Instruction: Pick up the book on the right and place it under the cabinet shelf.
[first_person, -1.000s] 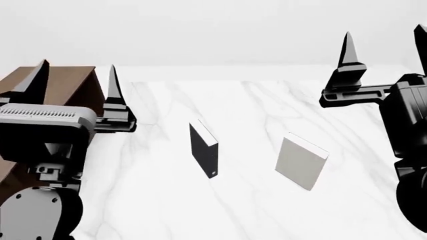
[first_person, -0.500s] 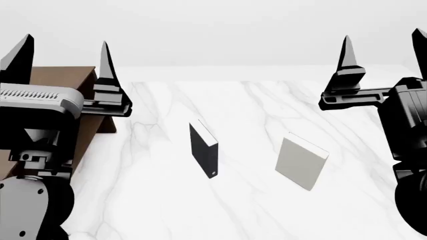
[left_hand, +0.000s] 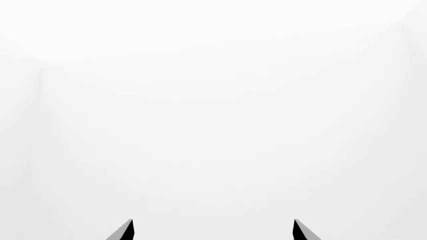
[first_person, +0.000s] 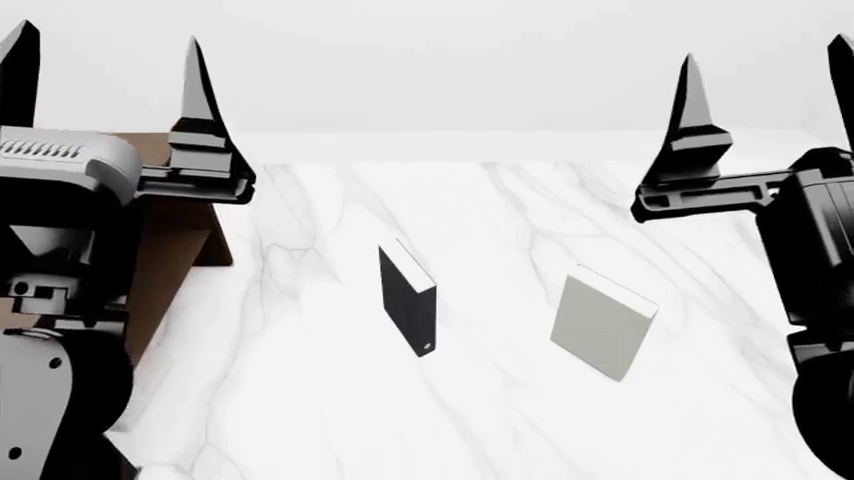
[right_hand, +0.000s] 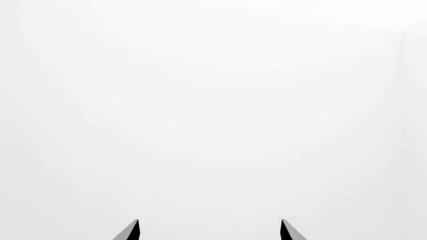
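The book (first_person: 603, 322), a pale grey near-square hardcover, stands tilted on the white marble table (first_person: 507, 200) right of centre. A dark brown wooden cabinet (first_person: 178, 250) shows at the left, mostly behind my left arm; its shelf is hidden. My left gripper (first_person: 107, 40) is raised in front of the cabinet, open and empty, fingers pointing up. My right gripper (first_person: 765, 55) is held high, above and to the right of the book and well apart from it, open and empty. In the left wrist view the left gripper (left_hand: 213, 223), and in the right wrist view the right gripper (right_hand: 209, 223), show only blank white between the tips.
A black book (first_person: 407, 298) stands upright on the marble near the table's middle, left of the pale book. The table's far edge meets a plain white wall.
My left gripper has risen and shifted left, so more of the cabinet's side shows below it. The right gripper and both books have barely moved.
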